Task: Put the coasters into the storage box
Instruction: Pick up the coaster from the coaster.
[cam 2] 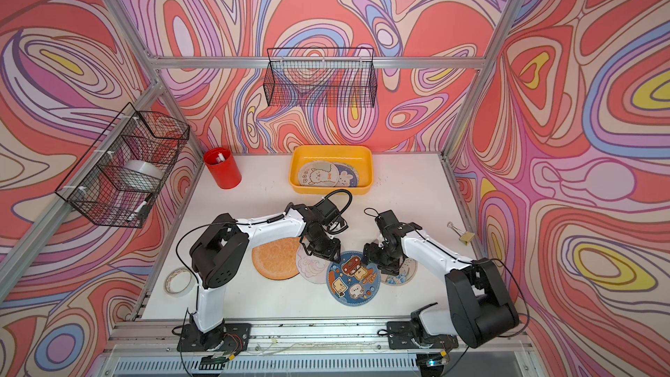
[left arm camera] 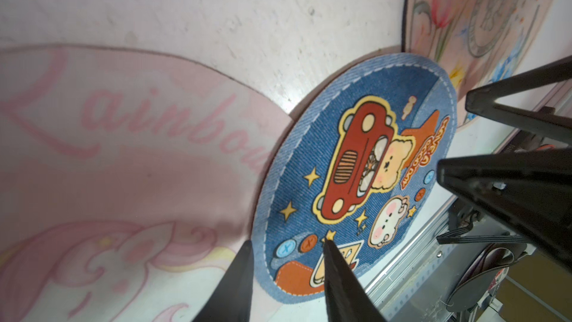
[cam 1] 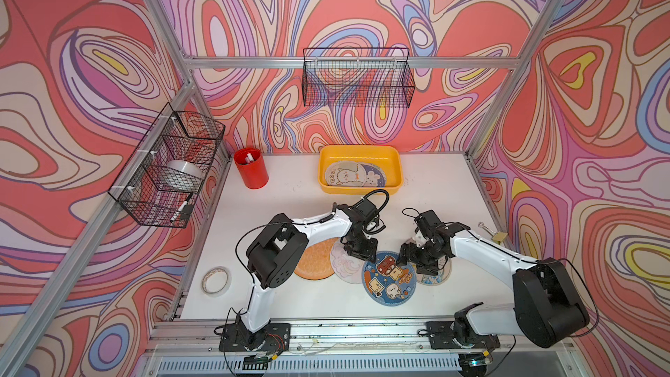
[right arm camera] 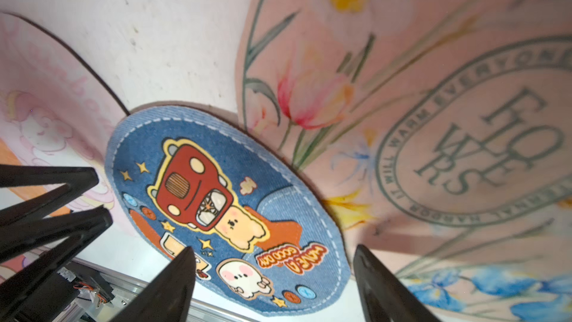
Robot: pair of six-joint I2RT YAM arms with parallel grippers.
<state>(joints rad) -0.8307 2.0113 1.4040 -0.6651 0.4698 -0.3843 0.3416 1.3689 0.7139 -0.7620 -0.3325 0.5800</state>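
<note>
White table (cam 1: 290, 204); coasters (cam 1: 389, 281), storage box (cam 1: 359, 149), cup (cam 1: 252, 174), tape (cam 1: 216, 281)

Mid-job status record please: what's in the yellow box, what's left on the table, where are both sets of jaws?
in storage box: alpaca coaster, bunny coaster
on table: orange coaster, Rainbow coaster, blue car coaster, floral coaster
overlap: blue car coaster lies over Rainbow and floral edges
left jaws: apart, astride blue car coaster's Rainbow-side edge
right jaws: wide apart, astride its floral-side edge
</note>
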